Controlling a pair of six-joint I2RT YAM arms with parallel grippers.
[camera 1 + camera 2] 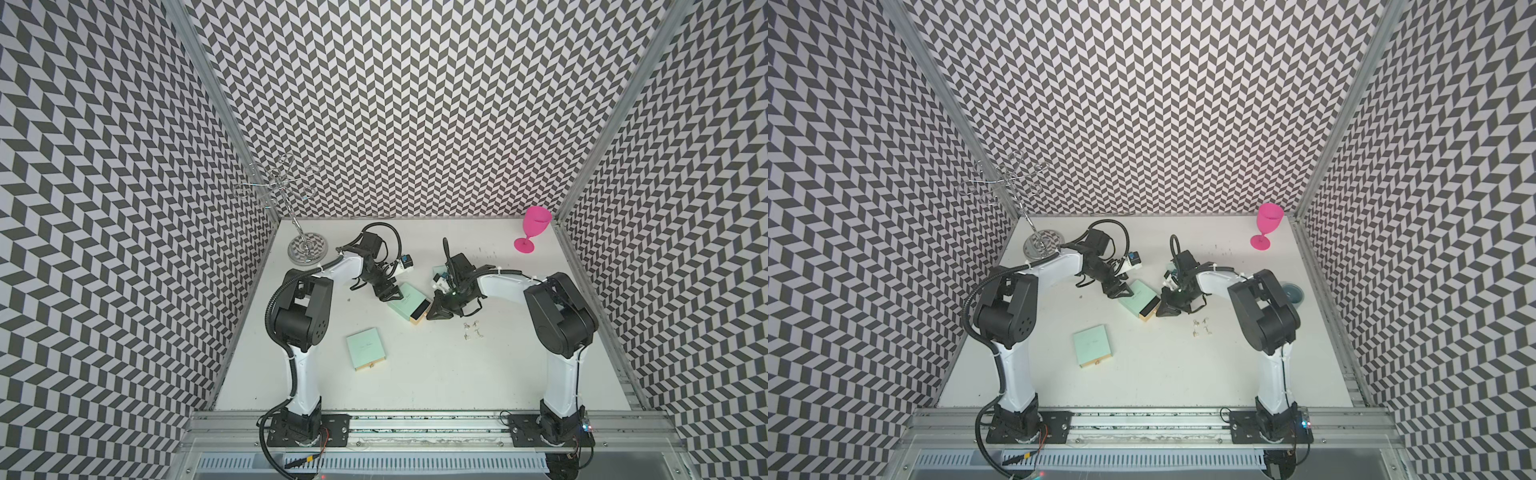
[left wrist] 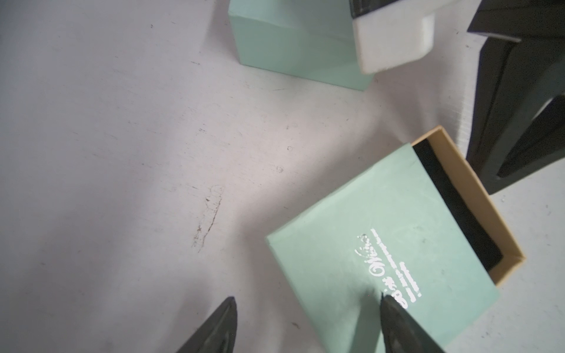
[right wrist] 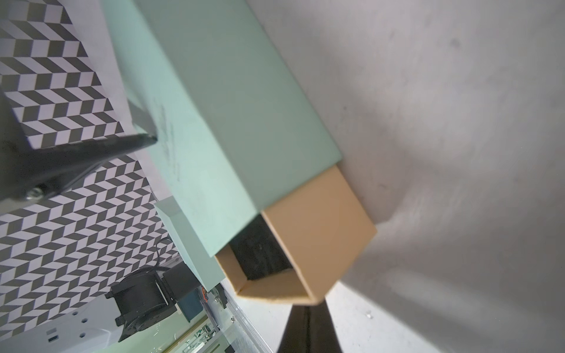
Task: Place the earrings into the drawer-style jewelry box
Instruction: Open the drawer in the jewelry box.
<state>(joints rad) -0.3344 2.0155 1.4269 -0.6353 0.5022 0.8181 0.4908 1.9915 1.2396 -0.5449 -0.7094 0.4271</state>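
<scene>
Resting near closed right end effector (image 1: 430, 316), earrings (image 1: 473, 330), open left end effector (image 1: 391, 297) touching jewelry box (image 1: 406, 304)

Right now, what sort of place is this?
Probably a robot test booth, not a home or shop: chevron-patterned walls enclose a white table, the left arm and right arm are bolted to an aluminium rail, and props like a pink goblet stand staged.

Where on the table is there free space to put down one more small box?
Freest: the near table, bordered by the closed mint box, the earrings and the front rail. Crowded: the middle, where the left gripper and right gripper meet the open drawer box.
</scene>
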